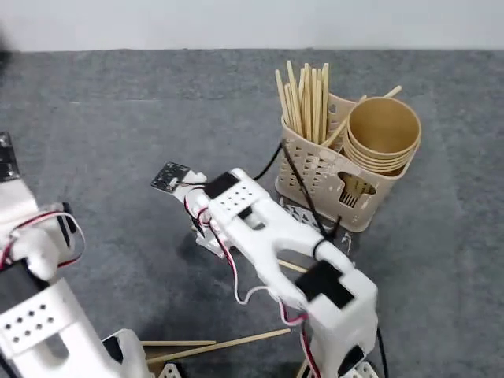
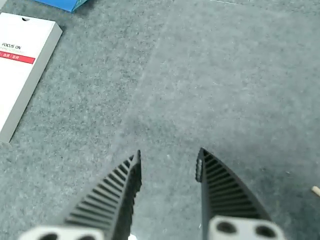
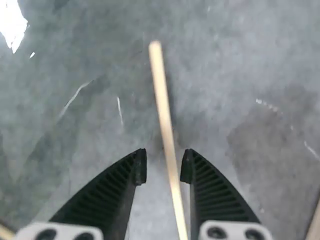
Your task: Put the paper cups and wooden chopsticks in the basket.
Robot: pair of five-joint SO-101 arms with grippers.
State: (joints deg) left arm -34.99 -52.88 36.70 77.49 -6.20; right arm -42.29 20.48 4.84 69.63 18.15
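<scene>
Your right pincer point(image 3: 163, 165) is released. Its jaws stand a little apart, with one wooden chopstick point(image 3: 161, 100) running between them on the grey mat point(image 1: 118, 118), not clamped. In the high view that arm's front end sits near the basket point(image 1: 346, 197), on its left side. The basket stands upright and holds a stack of paper cups point(image 1: 383, 130) in its right compartment and a bundle of chopsticks point(image 1: 307, 98) in its left one. Three more loose chopsticks point(image 1: 228, 344) lie flat on the mat, well apart from the basket, down by the arm bases. Your left pincer point(image 2: 167, 162) is also released, with its jaws spread over bare mat far left of the basket. A white box point(image 2: 22, 65) lies beyond it.
</scene>
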